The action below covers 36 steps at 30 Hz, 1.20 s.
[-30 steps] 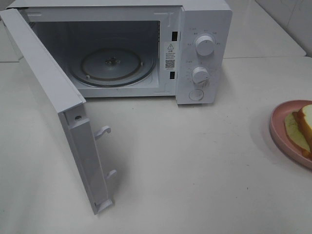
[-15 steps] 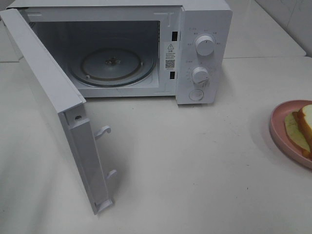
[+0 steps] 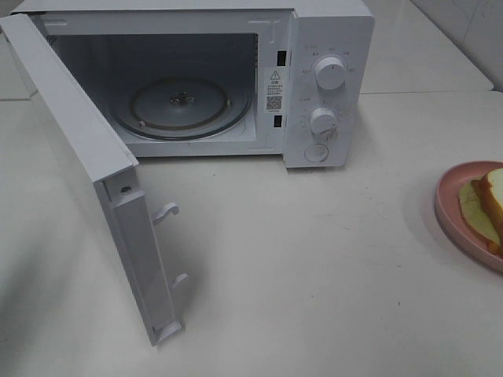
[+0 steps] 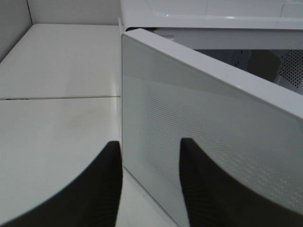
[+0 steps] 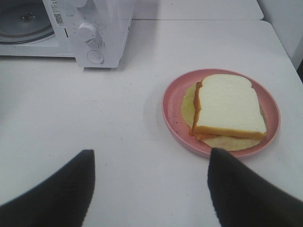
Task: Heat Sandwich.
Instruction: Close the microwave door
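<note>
Two right jaws (image 5: 149, 189) wide apart, empty; sandwich (image 5: 229, 106) on plate (image 5: 173, 113) beyond them.

The white table (image 3: 314, 259) carries two items directly. The white microwave (image 3: 330, 78) stands at the rear, door swung open. The pink plate (image 3: 456, 216) rests near the right edge, well apart from it.

Just beyond the left gripper (image 4: 149, 189), whose fingers (image 4: 208, 189) look matt, ribbed black, the microwave door (image 4: 199, 142) is glossy white with a dotted mesh. Ahead of the right gripper (image 5: 151, 189), the pink plate (image 5: 173, 118) looks smooth under the sandwich (image 5: 227, 106) of soft, matt bread.
</note>
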{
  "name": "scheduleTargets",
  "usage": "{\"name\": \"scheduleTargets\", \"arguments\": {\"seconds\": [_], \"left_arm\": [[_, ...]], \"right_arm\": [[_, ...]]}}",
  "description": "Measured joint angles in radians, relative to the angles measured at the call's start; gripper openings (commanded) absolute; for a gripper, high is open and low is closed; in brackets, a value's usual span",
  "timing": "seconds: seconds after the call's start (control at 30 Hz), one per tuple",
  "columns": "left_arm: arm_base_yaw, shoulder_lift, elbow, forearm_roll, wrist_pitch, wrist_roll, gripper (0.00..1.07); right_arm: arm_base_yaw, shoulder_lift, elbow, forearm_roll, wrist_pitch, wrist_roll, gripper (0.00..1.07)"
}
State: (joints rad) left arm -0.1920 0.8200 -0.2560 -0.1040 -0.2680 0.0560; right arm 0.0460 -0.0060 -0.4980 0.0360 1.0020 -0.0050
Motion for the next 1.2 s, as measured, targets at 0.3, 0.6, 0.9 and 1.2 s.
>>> {"name": "scheduleTargets", "arguments": {"seconds": [0.3,0.6,0.9,1.2], "left_arm": [[0.000,0.230,0.000,0.123,-0.246,-0.138,0.00],[0.000,0.412,0.000,0.380,-0.464,-0.275,0.00],[0.000,0.538,-0.001,0.416,-0.594,-0.282,0.00],[0.000,0.544,-0.002,0.415,-0.613,-0.282,0.00]], "right_arm": [[0.000,0.000,0.000,0.000,0.000,0.000,0.67],[0.000,0.000,0.000,0.000,0.000,0.000,0.67],[0.000,0.000,0.000,0.000,0.000,0.000,0.67],[0.000,0.000,0.000,0.000,0.000,0.000,0.67]]}}
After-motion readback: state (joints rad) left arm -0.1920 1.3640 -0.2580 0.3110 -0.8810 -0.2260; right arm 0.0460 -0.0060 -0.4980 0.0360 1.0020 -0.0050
